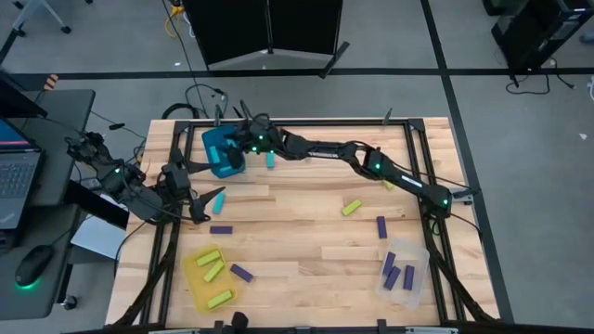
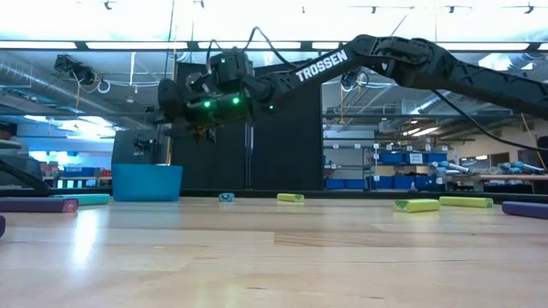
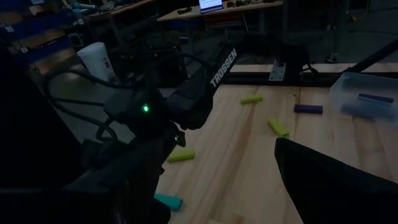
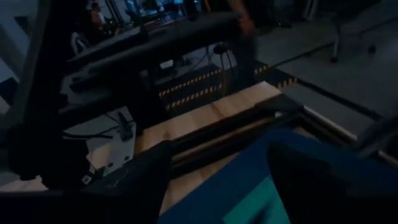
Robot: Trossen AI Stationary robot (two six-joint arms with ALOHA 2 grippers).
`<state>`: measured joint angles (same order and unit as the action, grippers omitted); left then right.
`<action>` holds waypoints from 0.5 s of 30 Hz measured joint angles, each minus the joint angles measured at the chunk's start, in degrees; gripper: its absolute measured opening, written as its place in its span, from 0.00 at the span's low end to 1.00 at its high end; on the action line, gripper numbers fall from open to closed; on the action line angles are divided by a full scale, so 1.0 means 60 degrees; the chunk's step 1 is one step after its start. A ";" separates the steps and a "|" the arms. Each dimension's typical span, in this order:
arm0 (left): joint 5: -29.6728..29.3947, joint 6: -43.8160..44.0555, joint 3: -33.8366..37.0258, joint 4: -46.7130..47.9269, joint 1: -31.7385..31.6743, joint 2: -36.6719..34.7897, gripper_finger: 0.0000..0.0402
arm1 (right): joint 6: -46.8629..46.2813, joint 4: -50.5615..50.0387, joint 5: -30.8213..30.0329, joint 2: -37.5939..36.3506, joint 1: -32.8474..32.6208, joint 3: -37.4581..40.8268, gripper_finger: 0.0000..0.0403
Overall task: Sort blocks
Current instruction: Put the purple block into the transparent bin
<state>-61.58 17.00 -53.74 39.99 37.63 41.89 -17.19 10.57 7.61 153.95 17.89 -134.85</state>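
My right gripper hangs open over the teal bin at the table's far left, holding nothing. My left gripper is open high over the table's left side. A cyan block lies flat well below its fingers, untouched. Another cyan block lies next to the teal bin. Loose purple blocks and a lime block lie flat on the wood.
A yellow bin at the near left holds three lime blocks. A clear bin at the near right holds purple blocks. The right arm spans the far side of the table. A black frame rail runs along the table's far edge.
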 joint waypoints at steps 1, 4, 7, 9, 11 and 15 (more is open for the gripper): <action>-0.0007 0.0057 0.0000 -0.0013 -0.0002 0.0000 0.79 | 0.0120 -0.0075 0.0052 -0.0095 0.0024 0.0000 0.67; -0.0011 0.0193 -0.0004 -0.0016 -0.0004 0.0004 0.79 | 0.0460 -0.0432 0.0179 -0.0402 0.0081 0.0004 0.64; -0.0015 0.0198 -0.0004 -0.0012 0.0000 0.0007 0.79 | 0.0910 -0.0772 0.0116 -0.0757 0.0094 0.0004 0.61; -0.0051 0.0195 -0.0004 -0.0008 -0.0004 0.0007 0.79 | 0.1092 -0.0800 -0.0040 -0.0951 0.0095 0.0004 0.58; -0.0131 0.0199 -0.0004 0.0001 -0.0004 0.0007 0.79 | 0.1255 -0.0822 -0.0169 -0.1099 0.0091 0.0004 0.55; -0.0226 0.0199 -0.0004 0.0010 -0.0004 0.0007 0.79 | 0.1571 -0.1215 -0.0416 -0.1402 0.0095 0.0004 0.50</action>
<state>-62.94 18.20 -53.76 40.05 37.60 41.93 -7.77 3.28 5.12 145.54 18.46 -134.82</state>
